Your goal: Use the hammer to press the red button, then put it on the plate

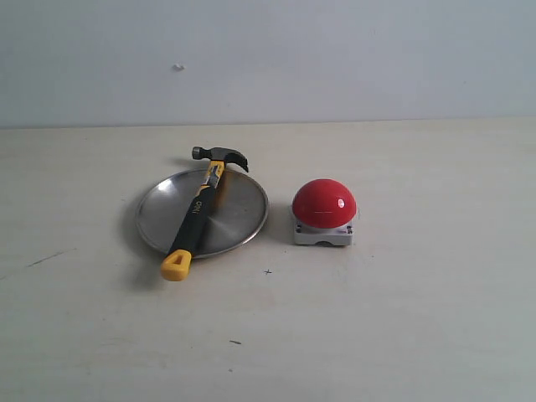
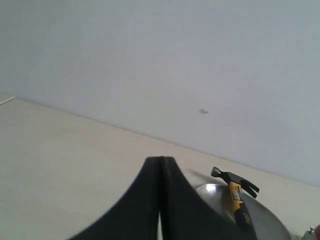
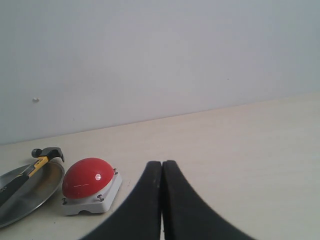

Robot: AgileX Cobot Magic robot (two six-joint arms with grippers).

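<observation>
The hammer (image 1: pixel 201 209) lies across the round silver plate (image 1: pixel 239 219), its dark head past the far rim and its yellow handle end hanging over the near rim. Right of the plate sits the red button (image 1: pixel 324 203) on its grey base. Neither gripper shows in the exterior view. In the left wrist view my left gripper (image 2: pixel 161 161) is shut and empty, with the hammer (image 2: pixel 239 197) and plate (image 2: pixel 270 225) some way beyond it. My right gripper (image 3: pixel 162 164) is shut and empty too, apart from the red button (image 3: pixel 87 177), plate (image 3: pixel 30 197) and hammer (image 3: pixel 35 164).
The pale wooden table (image 1: pixel 402 327) runs back to a plain grey-white wall (image 1: pixel 335 59). A few small dark marks dot the tabletop in front of the plate.
</observation>
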